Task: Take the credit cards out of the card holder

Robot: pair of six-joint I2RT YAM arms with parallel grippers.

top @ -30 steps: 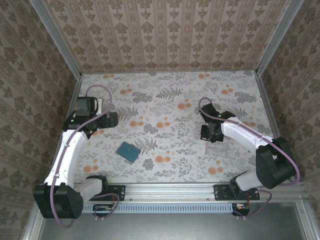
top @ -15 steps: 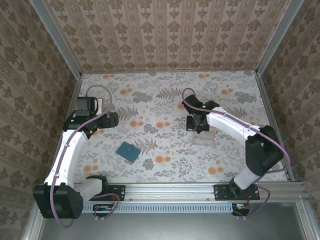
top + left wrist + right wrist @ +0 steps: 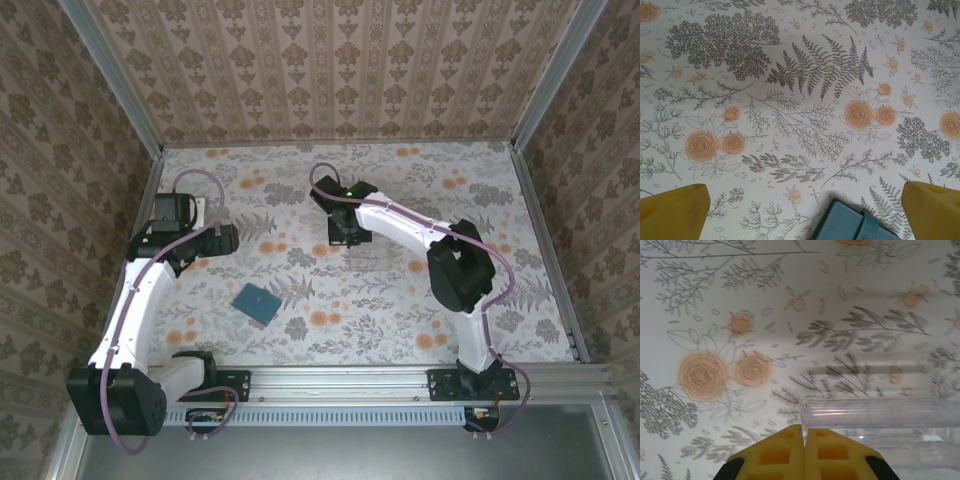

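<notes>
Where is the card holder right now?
Top view: the card holder lies left of centre on the table, just on the near side of the left gripper.

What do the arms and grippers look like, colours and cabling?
Left arm and right arm: white links, black joint housings, a mauve cable looped along each. Left gripper's fingers are yellow; right gripper's fingers yellow with square recesses.

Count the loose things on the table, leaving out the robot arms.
2. The teal wallet lies closed at the near left; the clear plastic piece is at the tips of the right claw, farther right. Cards may be hidden inside the wallet.
</notes>
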